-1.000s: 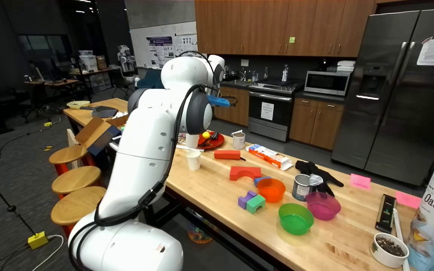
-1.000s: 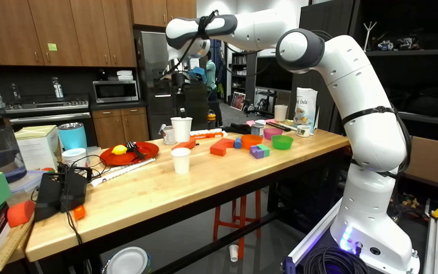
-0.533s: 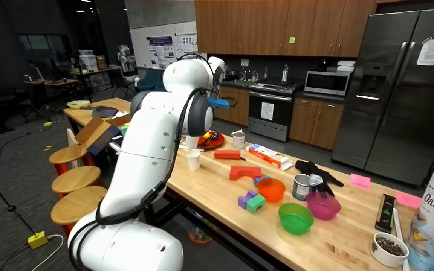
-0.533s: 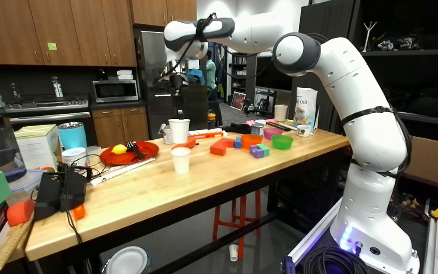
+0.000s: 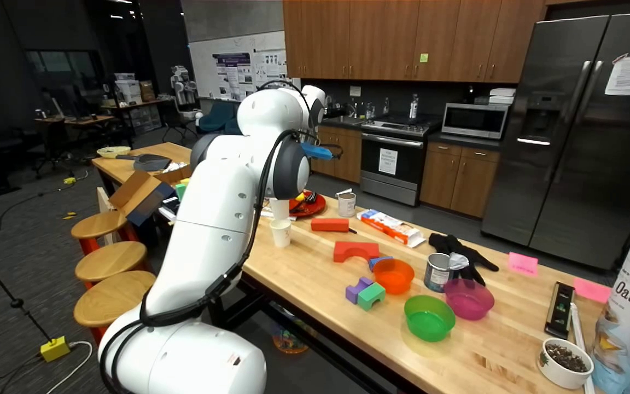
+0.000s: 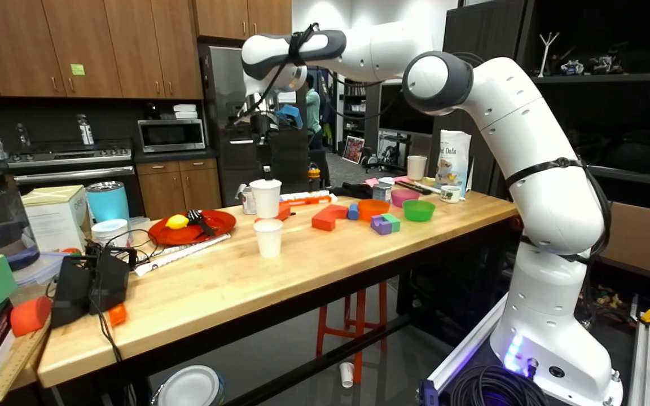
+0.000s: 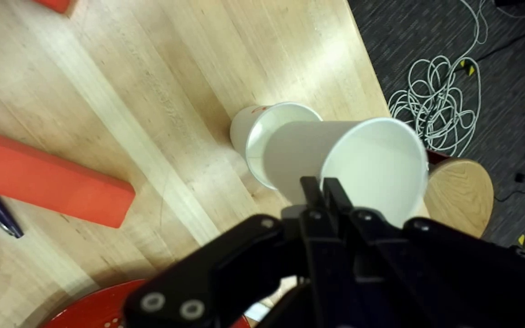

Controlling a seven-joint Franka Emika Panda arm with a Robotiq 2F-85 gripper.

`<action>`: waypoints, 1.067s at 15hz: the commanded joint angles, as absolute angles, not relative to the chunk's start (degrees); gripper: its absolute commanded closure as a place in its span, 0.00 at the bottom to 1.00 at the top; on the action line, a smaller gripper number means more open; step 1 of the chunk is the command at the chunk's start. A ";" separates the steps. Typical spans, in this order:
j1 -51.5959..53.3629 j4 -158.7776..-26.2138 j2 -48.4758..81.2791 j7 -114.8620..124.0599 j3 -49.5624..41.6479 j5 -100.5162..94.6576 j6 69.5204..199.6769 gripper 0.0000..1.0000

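Held cup (image 5: 280, 209) hides its wrist-visible rim (image 7: 383, 120) in an exterior view.

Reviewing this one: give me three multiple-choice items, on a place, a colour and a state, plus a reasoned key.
1. Where is the raised paper cup?
A) In the green bowl
B) By the microwave
C) Over the standing paper cup

2. What colour is the plate under the lemon?
A) Red
B) Blue
C) White

3. How are the jaws?
A) Wide open
B) Shut on the raised paper cup
C) Shut on the lemon

1 C: both exterior views show it above that cup.
2 A: an exterior view shows red around the lemon.
3 B: the wrist view shows the fingertips pinching its rim.
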State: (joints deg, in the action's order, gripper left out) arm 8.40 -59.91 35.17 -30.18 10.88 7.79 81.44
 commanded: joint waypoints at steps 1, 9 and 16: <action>8.74 -58.11 35.57 -29.54 10.81 7.44 79.44 0.61; 8.72 -57.86 35.61 -29.59 10.79 7.56 78.87 0.08; 8.53 -57.85 35.55 -29.78 10.87 7.91 79.22 0.00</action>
